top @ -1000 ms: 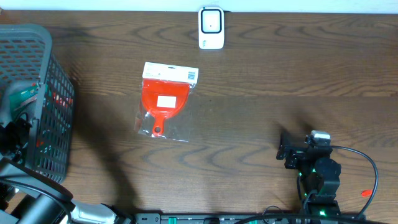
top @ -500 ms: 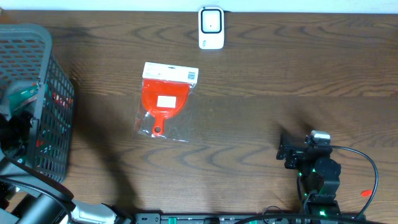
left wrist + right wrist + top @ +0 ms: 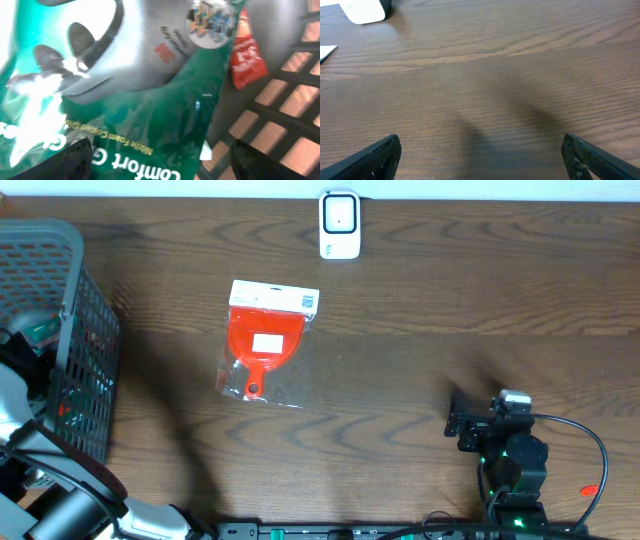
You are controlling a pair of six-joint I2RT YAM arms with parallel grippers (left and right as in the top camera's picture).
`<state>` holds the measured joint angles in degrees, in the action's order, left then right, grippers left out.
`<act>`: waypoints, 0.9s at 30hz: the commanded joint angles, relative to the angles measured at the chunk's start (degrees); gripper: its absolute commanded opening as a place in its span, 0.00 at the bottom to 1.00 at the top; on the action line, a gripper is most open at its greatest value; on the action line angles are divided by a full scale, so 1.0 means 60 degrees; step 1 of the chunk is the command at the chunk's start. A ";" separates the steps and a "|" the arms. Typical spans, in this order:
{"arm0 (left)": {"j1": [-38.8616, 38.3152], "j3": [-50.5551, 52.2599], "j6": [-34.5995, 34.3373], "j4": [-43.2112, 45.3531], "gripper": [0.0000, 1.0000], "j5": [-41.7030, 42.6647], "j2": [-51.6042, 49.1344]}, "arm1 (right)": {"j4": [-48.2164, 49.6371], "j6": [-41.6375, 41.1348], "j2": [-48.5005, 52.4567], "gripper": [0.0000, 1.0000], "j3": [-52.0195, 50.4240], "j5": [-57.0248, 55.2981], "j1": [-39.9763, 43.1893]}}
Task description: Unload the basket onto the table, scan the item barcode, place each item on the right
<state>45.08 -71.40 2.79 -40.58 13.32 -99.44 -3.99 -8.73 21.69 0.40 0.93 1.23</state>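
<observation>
In the left wrist view a green and silver glove packet point(image 3: 150, 100) fills the frame, lying inside the grey mesh basket point(image 3: 85, 310). My left gripper point(image 3: 160, 160) is open and low over the packet. Its left finger lies over the packet's print, and a gap shows between the packet's edge and the right finger. A small red sachet point(image 3: 245, 55) lies beside the packet. A white scanner point(image 3: 339, 224) stands at the table's far edge. An orange dustpan in a clear bag point(image 3: 265, 345) lies mid-table, with a barcode on its white header card. My right gripper point(image 3: 480, 155) is open over bare wood.
The basket's mesh wall point(image 3: 285, 110) stands close to the right of my left gripper. The right arm point(image 3: 505, 455) and its cable sit at the table's front right. The scanner's base point(image 3: 365, 10) shows far left in the right wrist view.
My left arm has shifted inside the basket and now covers more of the green packet seen from overhead. The right arm, dustpan bag and scanner have not moved.
</observation>
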 commanded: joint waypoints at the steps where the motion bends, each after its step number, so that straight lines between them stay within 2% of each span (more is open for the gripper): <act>1: -0.0350 -0.0142 -0.0379 -0.0131 0.88 -0.1738 0.0244 | -0.0022 -0.0109 0.0015 0.99 -0.0015 -0.0120 -0.0025; 4: -0.0594 -0.0142 -0.0372 -0.0120 0.88 -0.2353 0.0240 | -0.0018 -0.0109 0.0011 0.99 -0.0015 -0.0124 -0.0025; 12: -0.1107 -0.0142 -0.0361 0.0175 1.00 -0.2331 0.0233 | -0.0015 -0.0109 0.0011 0.99 -0.0015 -0.0189 -0.0025; 27: -0.1330 -0.0142 0.0000 0.1934 0.98 -0.2295 0.0171 | -0.0033 -0.0113 0.0284 0.99 -0.0015 -0.0186 -0.0025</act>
<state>37.36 -71.40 1.58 -30.04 -0.93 -99.22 -4.05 -8.73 22.46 0.40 0.38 1.23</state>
